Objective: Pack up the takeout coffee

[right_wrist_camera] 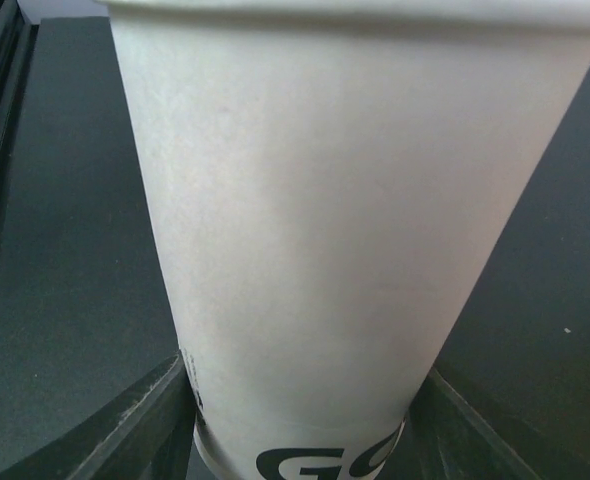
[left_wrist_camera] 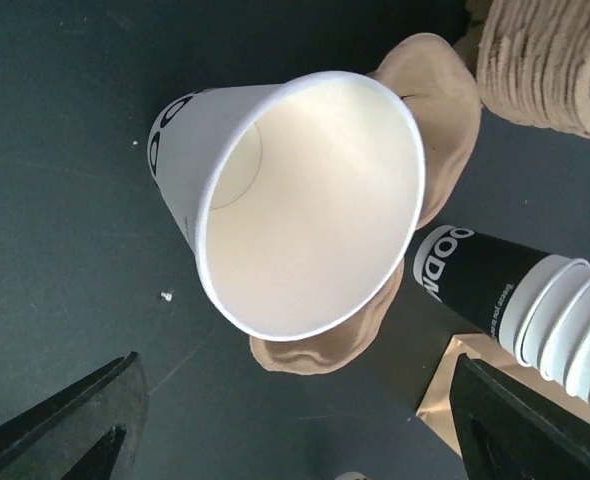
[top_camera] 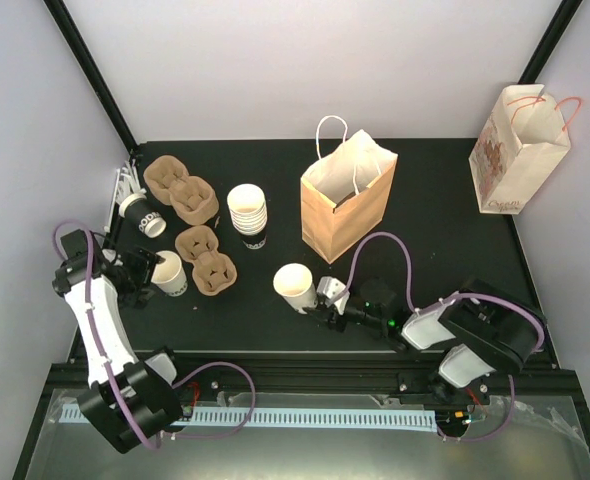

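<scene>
Closest to the arms, the right gripper pinches the held cup low on its sides, one finger on each side. I think this is so it can lift the cup. Big black letters "GO" show at the bottom of this cup. It has no lid. At 9 o'clock from it, the left gripper is spread wide and holds nothing. The loose cup sits just in front of it, mouth open, beside the near carrier. I think it belongs in a pocket there. Farther back at 12 o'clock is the stack of cups, with "OD" on its dark band. The lidded cup lies at 10 o'clock by the far carrier. The brown bag stands open, ready to fill. The white bag has print too small to read.
</scene>
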### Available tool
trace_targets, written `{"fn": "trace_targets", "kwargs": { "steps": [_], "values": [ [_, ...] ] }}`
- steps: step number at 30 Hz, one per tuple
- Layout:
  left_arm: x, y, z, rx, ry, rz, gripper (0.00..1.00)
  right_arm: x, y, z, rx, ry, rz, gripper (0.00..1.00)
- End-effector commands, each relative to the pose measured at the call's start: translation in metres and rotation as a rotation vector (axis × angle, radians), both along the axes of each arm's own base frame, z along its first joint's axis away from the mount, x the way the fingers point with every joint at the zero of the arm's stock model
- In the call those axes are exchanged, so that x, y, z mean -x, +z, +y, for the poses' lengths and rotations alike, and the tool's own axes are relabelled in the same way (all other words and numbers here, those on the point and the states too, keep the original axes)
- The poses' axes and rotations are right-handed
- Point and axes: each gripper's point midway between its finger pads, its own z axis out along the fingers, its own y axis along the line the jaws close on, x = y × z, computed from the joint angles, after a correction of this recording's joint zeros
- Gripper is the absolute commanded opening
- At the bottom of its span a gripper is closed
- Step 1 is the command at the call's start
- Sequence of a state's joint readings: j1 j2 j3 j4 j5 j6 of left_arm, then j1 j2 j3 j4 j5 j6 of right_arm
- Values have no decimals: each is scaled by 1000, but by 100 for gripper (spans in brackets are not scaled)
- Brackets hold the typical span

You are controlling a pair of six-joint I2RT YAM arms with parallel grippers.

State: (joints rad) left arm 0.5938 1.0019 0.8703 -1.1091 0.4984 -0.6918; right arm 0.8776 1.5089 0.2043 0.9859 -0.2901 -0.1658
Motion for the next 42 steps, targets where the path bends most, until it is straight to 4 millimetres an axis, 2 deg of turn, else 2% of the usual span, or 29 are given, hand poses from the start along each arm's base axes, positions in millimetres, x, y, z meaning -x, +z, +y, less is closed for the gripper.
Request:
{"fn": "trace_targets", "kwargs": {
  "steps": [1, 9, 12, 15, 20, 23, 24, 25, 28, 31, 34, 38, 41, 42],
  "values": [
    [-3, 21, 4, -109, -43, -79, 86, -5, 7, 5, -32, -14, -47, 59],
    [-32, 72, -26, -254, -284, -301, 87, -8, -18, 3, 12, -45, -17, 60],
    [-38, 85, -48, -304, -394, -323, 87, -8, -24, 4, 24, -49, -10, 63],
    [-40, 89, -69, -311, -480, -338, 86, -7, -30, 4, 42, -46, -10, 64],
    [-41, 93, -108, -297, -664, -426, 85, -6, -36, -1, 63, -61, -9, 76],
    [-41, 93, -118, -318, -733, -445, 86, -4, -37, -5, 71, -67, -11, 91],
    [-41, 94, -120, -322, -750, -447, 86, -5, -35, -6, 68, -72, -16, 98],
    [-40, 93, -122, -324, -767, -442, 87, -4, -35, -7, 70, -76, -17, 100],
    [-40, 95, -126, -345, -811, -446, 88, -2, -32, -11, 71, -86, -23, 100],
    [-42, 100, -120, -412, -807, -453, 90, 0, -28, -14, 76, -89, -31, 100],
    [-42, 104, -119, -429, -811, -466, 98, 5, -29, -18, 100, -86, -35, 100],
    [-40, 104, -120, -425, -818, -470, 99, 14, -22, -23, 107, -88, -39, 100],
    [-41, 98, -100, -482, -715, -411, 99, 17, -11, -25, 123, -106, -21, 100],
    [-41, 98, -94, -492, -684, -401, 99, 14, 4, -24, 97, -122, -27, 100]
  ]
}}
